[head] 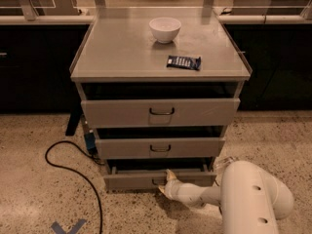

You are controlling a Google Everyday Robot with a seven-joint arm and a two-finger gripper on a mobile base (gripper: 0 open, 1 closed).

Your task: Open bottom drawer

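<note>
The grey metal cabinet (161,57) has three drawers. The bottom drawer (131,180) is the lowest, with the shortest front; it stands out a little from the frame, with a dark gap above it. Its small dark handle (157,181) at the centre is partly hidden by my gripper (166,183), which is at the handle, right against the drawer front. My white arm (243,199) reaches in from the lower right, low over the floor. The top drawer (161,112) and middle drawer (160,148) are above it.
A white bowl (165,29) and a dark blue packet (183,62) lie on the cabinet top. A black cable (73,167) loops on the speckled floor at the left, by a blue plug (90,143). Blue tape (68,227) marks the floor. Dark counters stand behind.
</note>
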